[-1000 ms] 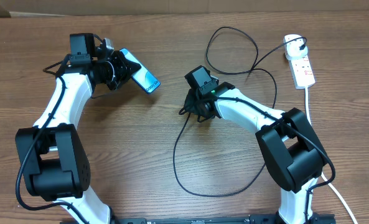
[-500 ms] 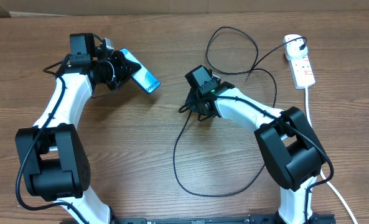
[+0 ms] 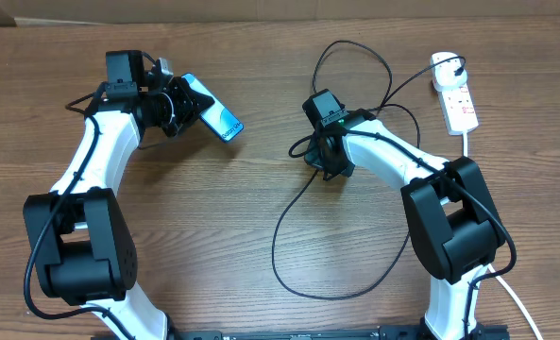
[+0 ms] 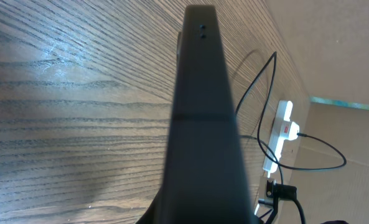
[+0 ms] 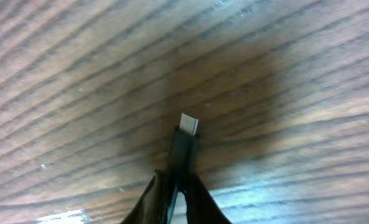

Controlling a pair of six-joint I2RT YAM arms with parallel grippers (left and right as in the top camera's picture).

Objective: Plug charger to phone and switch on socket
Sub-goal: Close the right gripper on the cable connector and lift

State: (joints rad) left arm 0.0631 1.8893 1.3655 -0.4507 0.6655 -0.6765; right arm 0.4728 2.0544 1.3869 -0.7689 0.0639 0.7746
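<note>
– Charger: how was it held?
– The right gripper was clamped tight on its connector. The tip projected just beyond the fingertips, long axis in line with them, pointing at the table.

The table is a flat brown wooden surface with horizontal grain that fills the overhead view. The socket lies flat at the far right, long axis running near to far. A white adapter sits at its far end. The thick white cord leaves its near end toward the near right. The black charger cable lies in open loops across the centre-right, one loop far, one near.
</note>
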